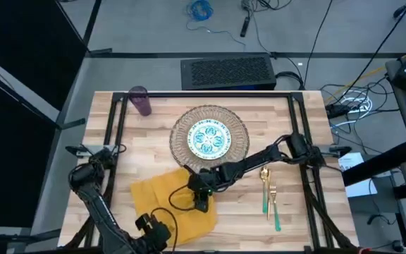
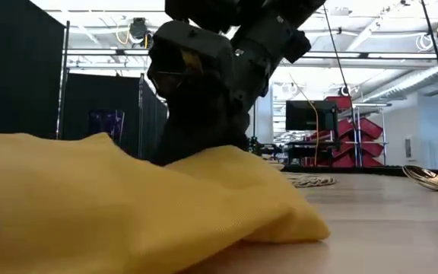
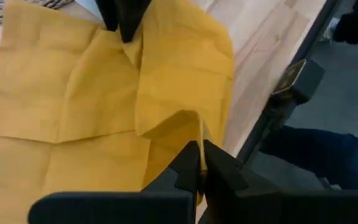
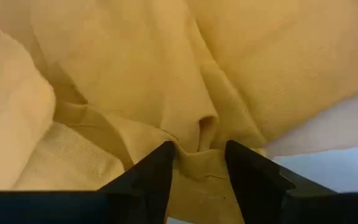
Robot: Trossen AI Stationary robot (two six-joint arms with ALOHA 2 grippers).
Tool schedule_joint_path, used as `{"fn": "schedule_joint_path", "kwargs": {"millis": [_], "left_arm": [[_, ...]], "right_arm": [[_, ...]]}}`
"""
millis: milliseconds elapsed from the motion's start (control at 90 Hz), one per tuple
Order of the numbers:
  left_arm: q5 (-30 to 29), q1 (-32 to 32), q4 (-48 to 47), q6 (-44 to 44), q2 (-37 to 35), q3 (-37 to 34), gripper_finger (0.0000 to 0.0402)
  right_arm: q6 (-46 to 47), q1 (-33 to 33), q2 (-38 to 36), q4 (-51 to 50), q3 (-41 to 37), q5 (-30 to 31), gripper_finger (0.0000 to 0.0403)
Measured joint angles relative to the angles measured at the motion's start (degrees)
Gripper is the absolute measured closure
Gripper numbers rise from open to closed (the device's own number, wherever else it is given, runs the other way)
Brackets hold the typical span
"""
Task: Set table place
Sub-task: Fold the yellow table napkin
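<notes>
The mustard-yellow napkin (image 1: pixel 162 192) lies rumpled on the table (image 1: pixel 302 226) at the near left, in front of the woven mat (image 1: pixel 240 125) that carries the patterned plate (image 1: pixel 210 138). My right gripper (image 1: pixel 201 203) reaches in from the right and is shut on the napkin's right part. My left gripper (image 1: pixel 162 236) is at the near edge, shut on the napkin's near border. The fork and spoon (image 1: pixel 269 197) lie to the right of the mat. The purple cup (image 1: pixel 141 100) stands at the far left. My left gripper pinches a thin near edge of the napkin (image 3: pixel 200 132) between its two fingers (image 3: pixel 224 167). That edge is drawn up off the table toward the fingers, while the rest of the cloth (image 3: pixel 48 99) is rumpled. My right gripper holds a bunched fold of the napkin (image 4: pixel 202 144) between its two fingers (image 4: pixel 157 169), coming from above and pointing down. Several creases run into the fold. The cloth around it (image 2: pixel 128 213) rests on the table.
The table's black frame bar (image 3: pixel 278 106) runs close behind my left gripper at the near edge. Bare wood (image 1: pixel 245 226) lies between the napkin and the cutlery. Cables and a keyboard-like panel (image 1: pixel 225 70) sit beyond the far edge.
</notes>
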Motion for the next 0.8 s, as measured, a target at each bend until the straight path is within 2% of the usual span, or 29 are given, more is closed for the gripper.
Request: {"fn": "schedule_joint_path", "kwargs": {"millis": [178,356,600,700,800], "left_arm": [[-0.02,-0.61,1.40,-0.33,0.00,-0.01,0.0402],[-0.11,-1.11,2.22,-0.35,0.00,-0.02,0.0402],[-1.65,-1.08,2.25,-0.23,0.00,-0.02,0.0402],[-1.73,-1.07,2.24,0.15,0.00,-0.02,0.0402],[-1.75,-1.07,2.09,0.17,0.00,-0.02,0.0402]], "right_arm": [[-0.25,1.75,-3.22,-2.48,-0.22,3.53,0.0327],[-0.62,2.20,-7.05,-5.43,-0.13,6.47,0.0351],[-1.22,2.76,-8.63,-7.69,-0.13,6.95,0.0390],[-4.96,3.00,-8.10,-7.81,-0.04,6.61,0.0388],[-6.98,3.06,-7.91,-8.44,-0.14,6.52,0.0358]]}}
